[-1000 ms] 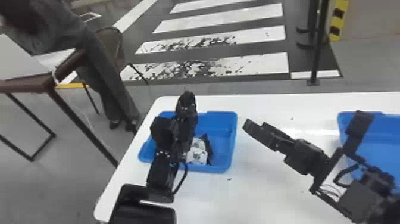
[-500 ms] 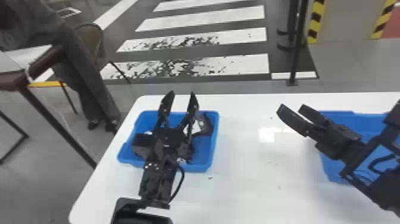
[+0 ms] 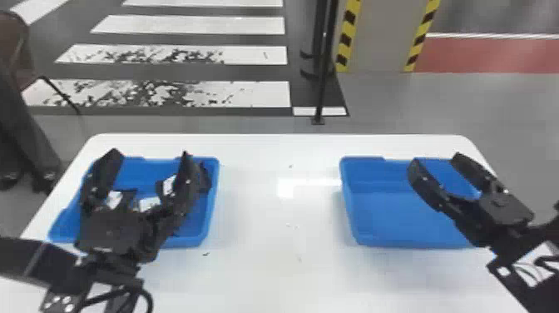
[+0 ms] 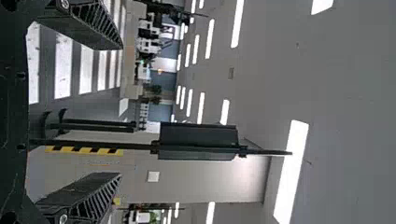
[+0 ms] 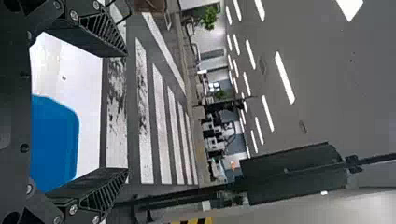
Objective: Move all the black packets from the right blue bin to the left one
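While the left pincer (image 3: 150, 154) and right pincer (image 3: 436, 159) gape unladen, black packets (image 3: 149, 204) lie below the former: transfer seems complete, withdrawal next.

The left bin (image 3: 211, 208) and right bin (image 3: 387, 216) sit well apart on the worktop (image 3: 270, 270), packets (image 3: 149, 203) in the left one. Behind the worktop stands a pole (image 3: 322, 83), between crosswalk (image 3: 249, 93) on the left and pillar (image 3: 376, 37) on the right.

Black packets (image 3: 167, 185), white-marked, flat or tilted, loose in left blue bin (image 3: 141, 166), below left end effector (image 3: 150, 152). Right blue bin (image 3: 382, 212), upright, below right end effector (image 3: 436, 158).
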Robot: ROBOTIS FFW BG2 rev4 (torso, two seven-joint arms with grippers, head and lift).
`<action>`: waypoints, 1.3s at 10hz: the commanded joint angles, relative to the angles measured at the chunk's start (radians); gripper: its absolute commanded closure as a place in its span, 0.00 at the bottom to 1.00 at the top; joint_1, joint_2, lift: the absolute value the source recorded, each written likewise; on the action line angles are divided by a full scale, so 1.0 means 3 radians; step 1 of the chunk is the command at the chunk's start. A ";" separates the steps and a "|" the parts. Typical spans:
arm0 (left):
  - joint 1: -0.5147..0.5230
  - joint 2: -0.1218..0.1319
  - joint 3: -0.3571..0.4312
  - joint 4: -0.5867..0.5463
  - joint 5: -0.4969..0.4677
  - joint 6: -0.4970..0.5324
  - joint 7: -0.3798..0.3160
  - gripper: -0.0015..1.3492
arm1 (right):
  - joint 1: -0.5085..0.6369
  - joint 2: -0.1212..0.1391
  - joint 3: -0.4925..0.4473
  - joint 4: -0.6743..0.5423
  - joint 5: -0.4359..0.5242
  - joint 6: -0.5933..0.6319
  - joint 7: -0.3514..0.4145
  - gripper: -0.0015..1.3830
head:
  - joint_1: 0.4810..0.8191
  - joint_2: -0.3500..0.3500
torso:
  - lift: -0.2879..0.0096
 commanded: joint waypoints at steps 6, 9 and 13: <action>0.0854 -0.0186 0.0321 -0.0658 -0.0406 0.0824 0.0145 0.00 | 0.1129 0.0324 -0.0226 -0.0931 0.0509 -0.0013 -0.0221 0.12 | 0.63 0.44 | 0.50; 0.0936 -0.0186 0.0288 -0.0789 -0.0280 0.0530 0.0196 0.00 | 0.1105 0.0319 -0.0220 -0.0890 0.0463 -0.0004 -0.0231 0.12 | 0.63 0.46 | 0.50; 0.0969 -0.0186 0.0281 -0.0797 -0.0140 0.0219 0.0206 0.00 | 0.1047 0.0278 -0.0167 -0.0857 0.0383 -0.0062 -0.0231 0.12 | 0.63 0.47 | 0.50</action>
